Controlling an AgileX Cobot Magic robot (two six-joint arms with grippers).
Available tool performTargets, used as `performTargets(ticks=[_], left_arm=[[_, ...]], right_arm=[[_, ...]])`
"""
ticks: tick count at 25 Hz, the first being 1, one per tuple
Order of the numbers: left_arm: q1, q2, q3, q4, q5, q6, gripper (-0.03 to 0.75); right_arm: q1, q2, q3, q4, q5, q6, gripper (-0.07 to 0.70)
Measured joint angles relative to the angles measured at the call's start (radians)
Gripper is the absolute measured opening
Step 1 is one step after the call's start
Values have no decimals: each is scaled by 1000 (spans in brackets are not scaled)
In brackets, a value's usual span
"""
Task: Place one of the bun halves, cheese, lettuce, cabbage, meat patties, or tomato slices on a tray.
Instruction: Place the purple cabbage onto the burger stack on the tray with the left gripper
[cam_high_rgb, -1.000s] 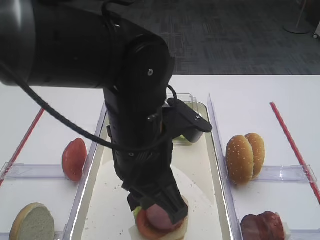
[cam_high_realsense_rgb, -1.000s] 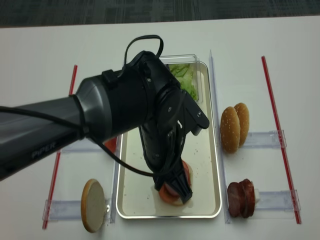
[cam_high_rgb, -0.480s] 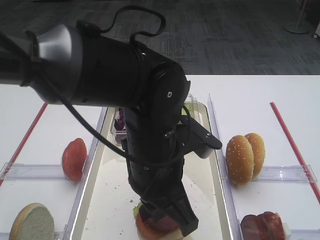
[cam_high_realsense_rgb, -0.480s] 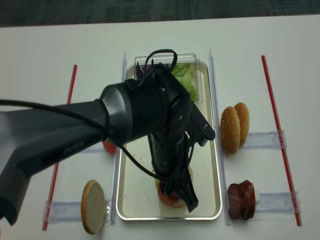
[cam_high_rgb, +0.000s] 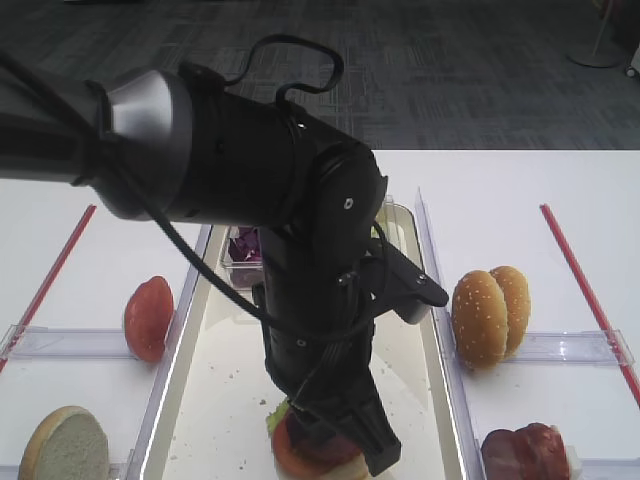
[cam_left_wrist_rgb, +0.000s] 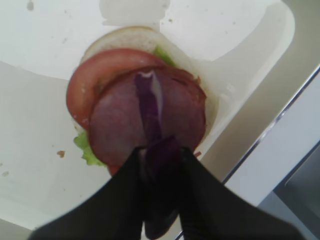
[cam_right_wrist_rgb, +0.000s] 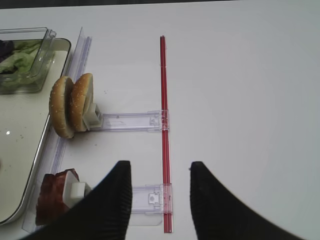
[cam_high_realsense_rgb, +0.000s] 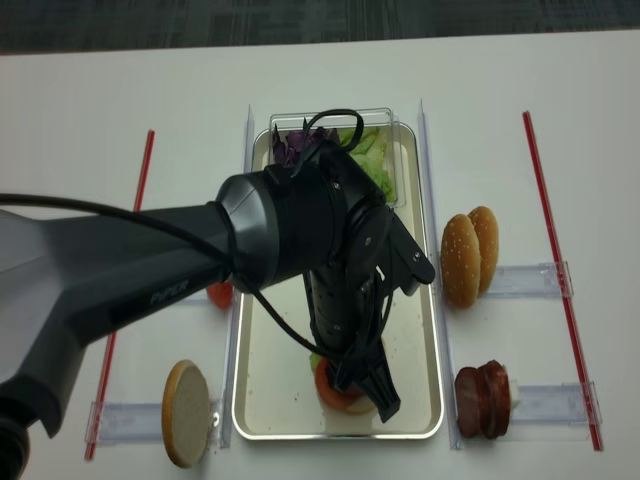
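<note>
Left gripper: fingers of our black left gripper (cam_left_wrist_rgb: 161, 165) are pinched tight on a thin, jagged dark purple cabbage piece (cam_left_wrist_rgb: 150, 107), straight above the stack.
Cabbage piece: it drapes from between our fingertips across the top of a round, flat pinkish-brown meat patty (cam_left_wrist_rgb: 117, 125); its far end shows a pale streak.
Stack: the patty lies on a glossy red tomato slice (cam_left_wrist_rgb: 92, 77), with a crinkled light green lettuce leaf (cam_left_wrist_rgb: 87, 152) poking out at the edge and a pale bun half (cam_left_wrist_rgb: 120, 37) at the bottom.
Tray: we see the stack near the front end of the long cream-white tray with a shiny raised rim (cam_high_realsense_rgb: 433, 330), speckled with crumbs.
Left arm: our bulky black left arm (cam_high_realsense_rgb: 290, 235) reaches in from the left and down over the tray, hiding most of its middle.
Clear box: a small clear plastic box (cam_high_realsense_rgb: 385, 120) sits at the tray's far end with green leaves and purple pieces inside.
Right gripper: we see our black right gripper (cam_right_wrist_rgb: 160, 200) with its two fingers spread apart and nothing between them, hovering over bare white table (cam_right_wrist_rgb: 240, 100) beside a red strip (cam_right_wrist_rgb: 163, 100).
Holders: two golden sesame-topped bun halves (cam_high_realsense_rgb: 468, 255) stand on edge right of the tray, dark reddish meat discs (cam_high_realsense_rgb: 482, 400) nearer us; left of the tray stand a tomato slice (cam_high_rgb: 148, 317) and a pale-faced bun half (cam_high_realsense_rgb: 186, 412).
</note>
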Motion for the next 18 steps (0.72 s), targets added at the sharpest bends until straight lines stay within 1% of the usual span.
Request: performTargets(ticks=[18], left_arm=[[0, 5, 0, 0, -22, 24, 123]], right_arm=[[0, 0, 0, 0, 0, 0, 319]])
